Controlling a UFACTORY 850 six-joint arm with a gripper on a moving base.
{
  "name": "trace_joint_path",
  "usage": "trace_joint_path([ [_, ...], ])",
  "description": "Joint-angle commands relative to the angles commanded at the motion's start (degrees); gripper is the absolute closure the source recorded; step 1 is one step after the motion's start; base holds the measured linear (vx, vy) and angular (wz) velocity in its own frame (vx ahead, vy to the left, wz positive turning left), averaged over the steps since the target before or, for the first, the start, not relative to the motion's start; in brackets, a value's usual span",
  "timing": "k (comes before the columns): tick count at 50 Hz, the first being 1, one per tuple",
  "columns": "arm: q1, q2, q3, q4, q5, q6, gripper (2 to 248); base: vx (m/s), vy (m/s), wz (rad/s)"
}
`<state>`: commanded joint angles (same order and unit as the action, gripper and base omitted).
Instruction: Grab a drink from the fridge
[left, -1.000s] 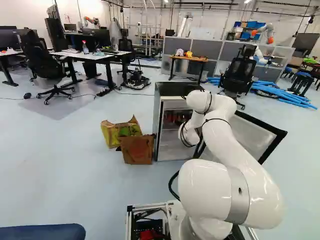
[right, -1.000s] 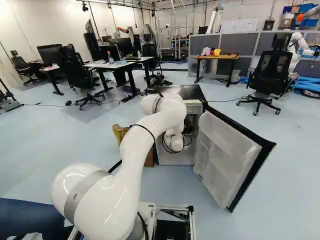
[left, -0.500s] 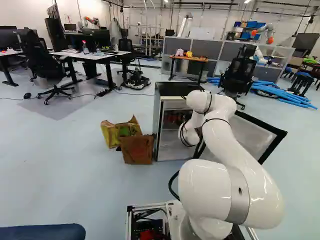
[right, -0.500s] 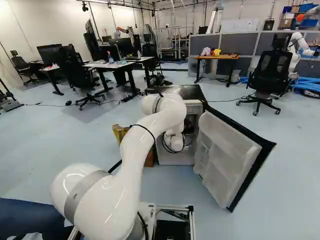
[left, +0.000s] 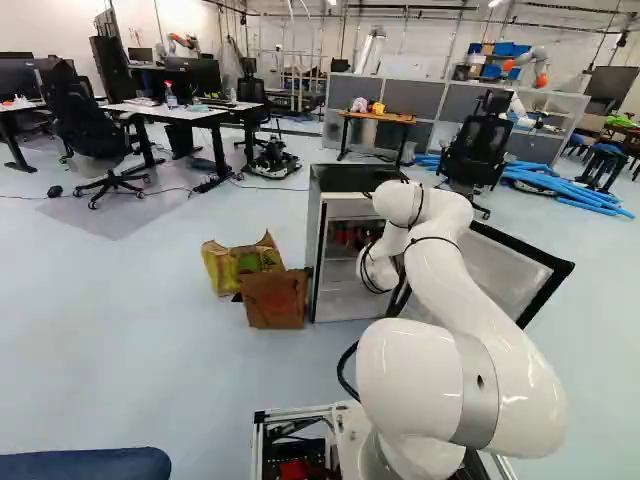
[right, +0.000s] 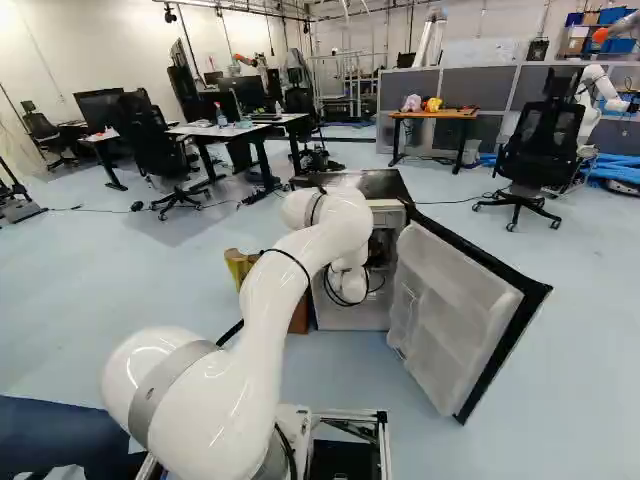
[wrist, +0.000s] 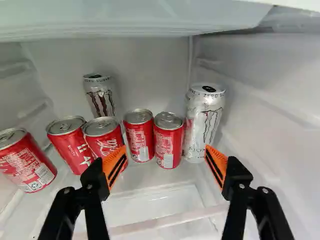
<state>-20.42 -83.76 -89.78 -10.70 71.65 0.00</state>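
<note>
Cans (wrist: 139, 137) stand ahead of the spread claw (wrist: 166, 151).

Here's my gripper (wrist: 165, 147): matt black fingers (wrist: 96, 176), orange pads (wrist: 114, 165) ridged and rubbery-looking. Ahead of it, red cans (wrist: 141, 135), smooth painted metal, bare metal lids catching the light! Silver cans (wrist: 204, 122) ahead too, smooth with a metallic sheen. Around my gripper, the fridge walls (wrist: 280, 100) look like smooth, pale plastic. Off to its right, the door (right: 450, 300) has cloudy, plastic-looking lining. Behind it, my arm (left: 470, 300) gleams, glossy and white. Out left, a bag (left: 275, 300), matt, creased, papery-looking.
</note>
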Motion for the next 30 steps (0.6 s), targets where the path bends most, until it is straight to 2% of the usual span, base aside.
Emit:
trace_joint_path([
  [12, 0.0, 0.0, 0.0, 0.0, 0.0, 0.0, 35, 0.000, 0.000, 0.000],
  [13, 0.0, 0.0, 0.0, 0.0, 0.0, 0.0, 48, 0.000, 0.000, 0.000],
  [18, 0.0, 0.0, 0.0, 0.0, 0.0, 0.0, 48, 0.000, 0.000, 0.000],
  [19, 0.0, 0.0, 0.0, 0.0, 0.0, 0.0, 61, 0.000, 0.000, 0.000],
  [23, 0.0, 0.0, 0.0, 0.0, 0.0, 0.0, 61, 0.000, 0.000, 0.000],
  [24, 0.0, 0.0, 0.0, 0.0, 0.0, 0.0, 69, 0.000, 0.000, 0.000],
  [30, 0.0, 0.0, 0.0, 0.0, 0.0, 0.0, 67, 0.000, 0.000, 0.000],
])
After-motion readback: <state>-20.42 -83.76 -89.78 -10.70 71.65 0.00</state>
